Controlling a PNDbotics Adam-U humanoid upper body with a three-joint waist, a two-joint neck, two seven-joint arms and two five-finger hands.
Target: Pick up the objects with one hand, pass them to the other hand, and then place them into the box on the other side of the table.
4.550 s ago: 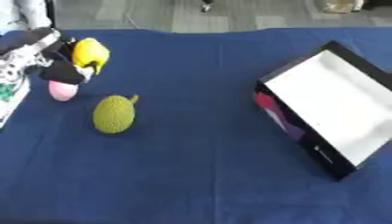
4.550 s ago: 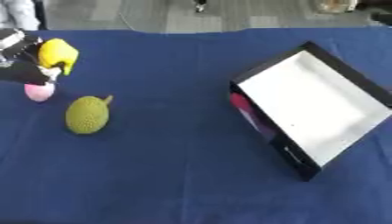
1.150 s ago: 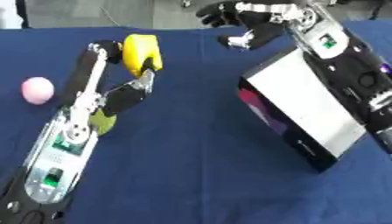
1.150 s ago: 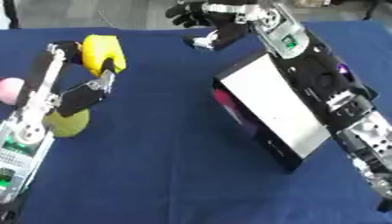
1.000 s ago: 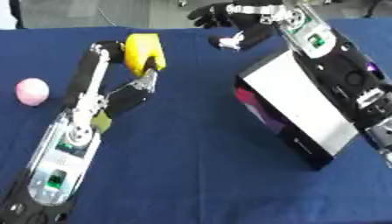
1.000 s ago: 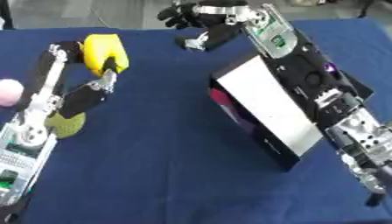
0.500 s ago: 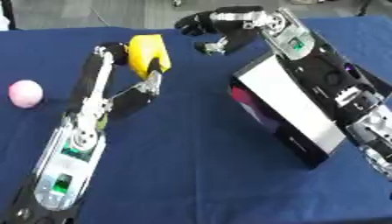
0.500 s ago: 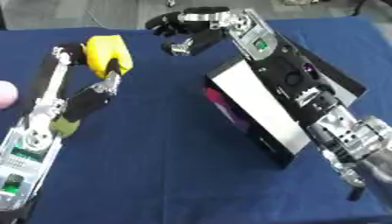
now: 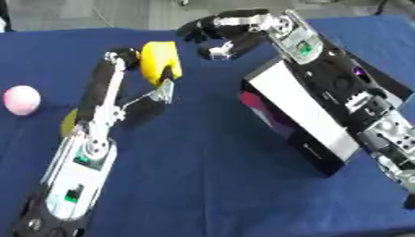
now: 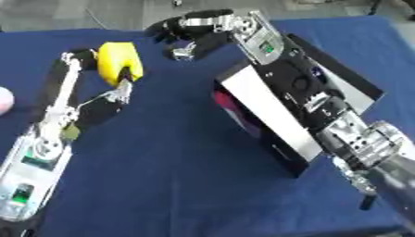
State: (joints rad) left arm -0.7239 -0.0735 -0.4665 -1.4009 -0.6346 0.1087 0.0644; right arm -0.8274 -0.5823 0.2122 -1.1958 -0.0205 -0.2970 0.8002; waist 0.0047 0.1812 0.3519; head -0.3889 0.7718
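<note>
My left hand [image 9: 166,88] holds a yellow object [image 9: 159,62] up over the blue table, fingers curled round it. My right hand [image 9: 217,33] reaches in from the right, just beside the yellow object, fingers spread and half curled, holding nothing. A pink ball [image 9: 21,99] lies at the far left. A green-yellow fruit [image 9: 69,124] shows only as a sliver behind my left arm. The black box [image 9: 301,111] with a white inside stands tilted on the right, partly covered by my right arm.
The blue cloth [image 9: 210,185] covers the whole table. A grey floor [image 9: 73,14] lies beyond the far edge. Something magenta [image 9: 267,113] shows at the box's lower left side.
My right hand has moved left toward the yellow object, closing the gap. The left hand still holds the object up. The view has shifted, so the pink ball sits differently in the picture.
</note>
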